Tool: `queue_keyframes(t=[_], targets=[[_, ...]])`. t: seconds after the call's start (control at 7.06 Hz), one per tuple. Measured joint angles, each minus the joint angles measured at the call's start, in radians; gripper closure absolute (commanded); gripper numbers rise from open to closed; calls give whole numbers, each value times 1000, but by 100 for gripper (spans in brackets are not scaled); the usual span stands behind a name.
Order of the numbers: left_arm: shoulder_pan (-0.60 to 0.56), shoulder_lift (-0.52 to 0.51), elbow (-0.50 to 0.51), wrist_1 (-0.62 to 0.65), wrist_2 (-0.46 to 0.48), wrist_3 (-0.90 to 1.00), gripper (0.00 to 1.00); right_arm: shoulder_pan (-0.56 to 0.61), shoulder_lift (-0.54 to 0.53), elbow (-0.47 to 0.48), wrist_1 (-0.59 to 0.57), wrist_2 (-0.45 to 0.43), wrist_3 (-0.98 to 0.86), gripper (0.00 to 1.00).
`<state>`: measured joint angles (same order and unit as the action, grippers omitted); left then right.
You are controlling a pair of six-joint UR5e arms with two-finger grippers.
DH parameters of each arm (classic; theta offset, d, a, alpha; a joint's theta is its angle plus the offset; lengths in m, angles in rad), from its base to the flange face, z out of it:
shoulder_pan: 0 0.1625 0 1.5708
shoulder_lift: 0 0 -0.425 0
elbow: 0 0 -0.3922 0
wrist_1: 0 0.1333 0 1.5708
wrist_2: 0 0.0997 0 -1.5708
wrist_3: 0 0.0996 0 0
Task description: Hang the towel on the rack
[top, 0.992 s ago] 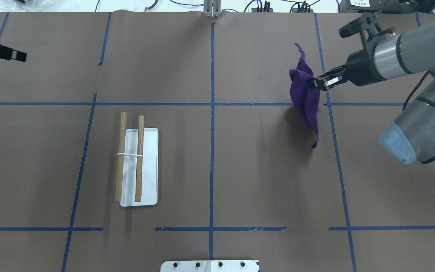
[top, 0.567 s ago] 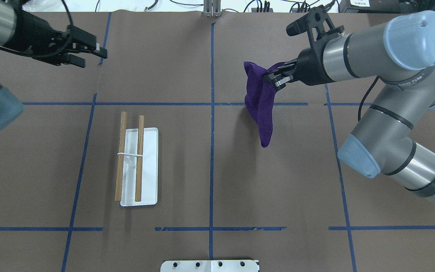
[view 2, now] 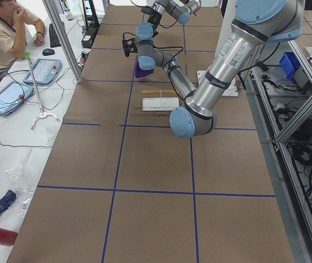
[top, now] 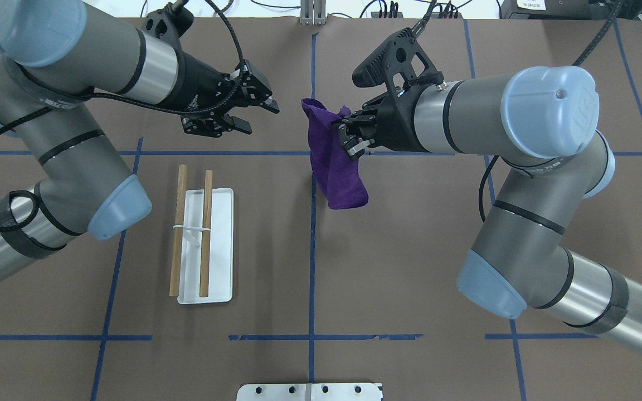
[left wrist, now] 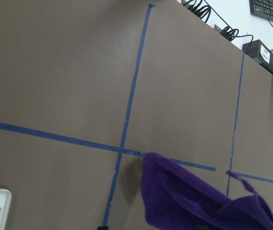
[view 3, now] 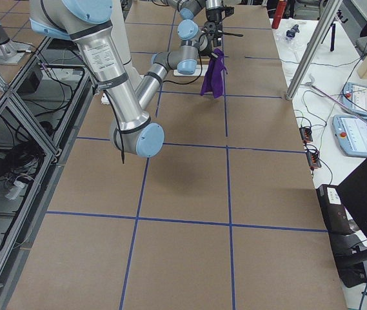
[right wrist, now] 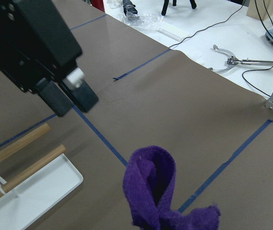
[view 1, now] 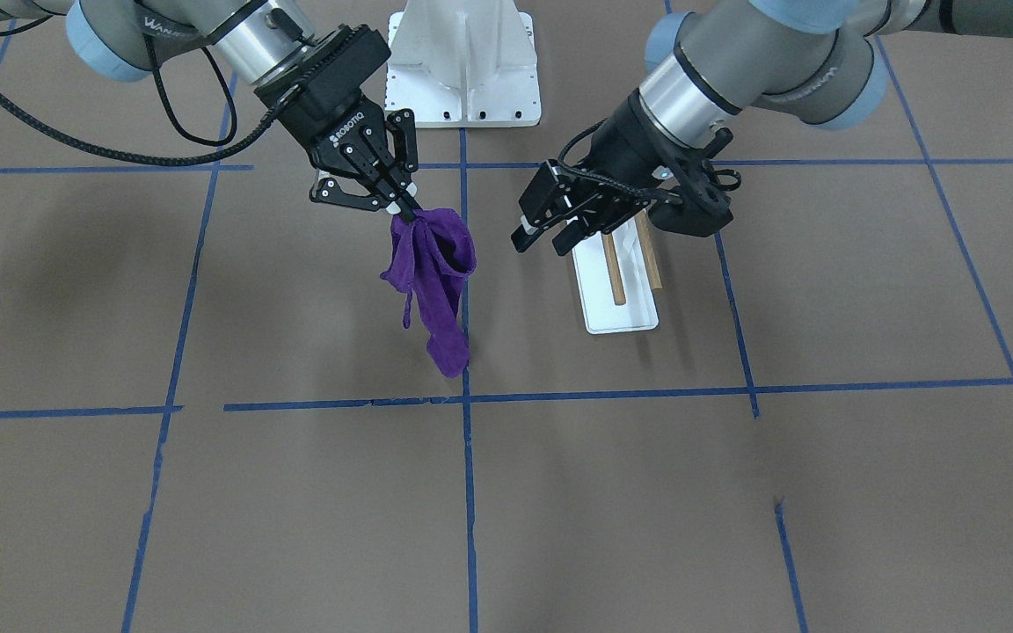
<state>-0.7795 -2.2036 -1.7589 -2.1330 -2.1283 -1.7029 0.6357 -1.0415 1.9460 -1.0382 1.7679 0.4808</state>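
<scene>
Going by the overhead view and starting from the left: the rack (top: 222,250) sits on the tabletop (top: 410,250) at about 8 o'clock from the middle, with its two wooden dowels (top: 205,234) running side by side over the white tray. At roughly 1 o'clock from the rack we've got the left hand (top: 259,118), up off the tabletop with its fingers spread apart and nothing between them, pointing over toward 3 o'clock. Just past it, right on the blue tape (top: 312,267) centre line, the purple towel (top: 332,161) dangles in a bunched fold, well apart from the rack at about its 2 o'clock. The right hand (top: 346,133) is at the towel's 3 o'clock side, pinched tight on the towel's upper edge, so the cloth hangs down from there.
</scene>
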Motion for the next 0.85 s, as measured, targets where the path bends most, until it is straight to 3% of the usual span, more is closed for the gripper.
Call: queue_keyframes(t=[0.85], targets=[[26,-56,-11,9,4,-56,43,-26,-16,54,0,-23,1,100]])
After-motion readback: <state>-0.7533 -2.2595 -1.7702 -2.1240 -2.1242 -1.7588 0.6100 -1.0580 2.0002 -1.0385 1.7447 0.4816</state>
